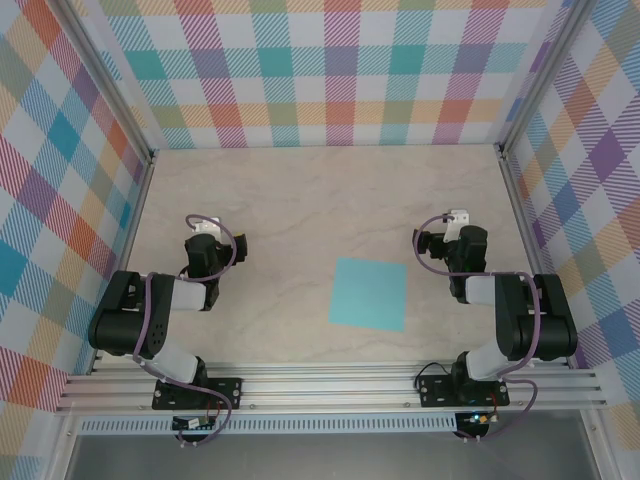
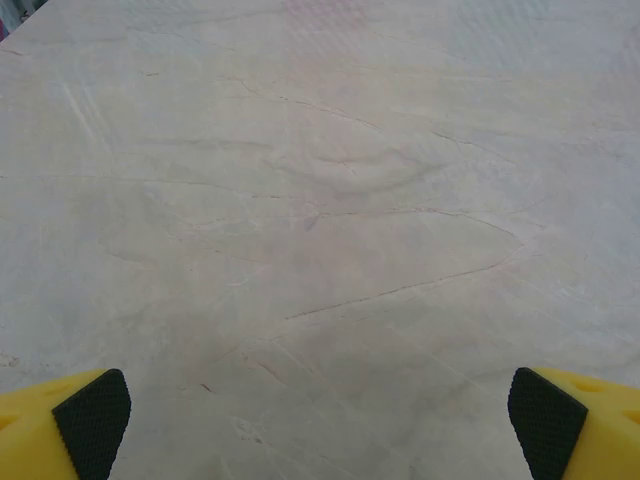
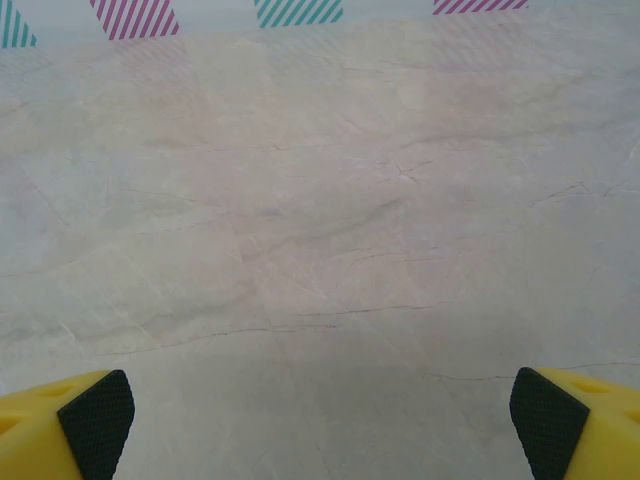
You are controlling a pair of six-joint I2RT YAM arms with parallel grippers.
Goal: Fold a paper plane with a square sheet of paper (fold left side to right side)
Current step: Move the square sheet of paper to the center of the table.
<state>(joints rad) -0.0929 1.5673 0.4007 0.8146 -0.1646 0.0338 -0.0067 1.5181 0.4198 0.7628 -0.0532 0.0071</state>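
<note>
The square sheet of paper (image 1: 368, 294), turquoise and unfolded, lies flat on the marble table near the front edge, between the two arms and closer to the right one. My left gripper (image 1: 208, 228) sits folded back at the left, well apart from the sheet. In the left wrist view its yellow fingers with black pads (image 2: 92, 422) stand wide apart over bare table, so the left gripper (image 2: 320, 425) is open and empty. My right gripper (image 1: 452, 222) rests just right of and behind the sheet. The right gripper (image 3: 320, 420) is open too, pads (image 3: 97, 418) wide, nothing between them. No paper plane shape is formed.
Plaid walls (image 1: 330, 70) enclose the table on the left, back and right. An aluminium rail (image 1: 330, 385) with both arm bases runs along the near edge. Bare marble tabletop (image 1: 320, 200) stretches behind the sheet.
</note>
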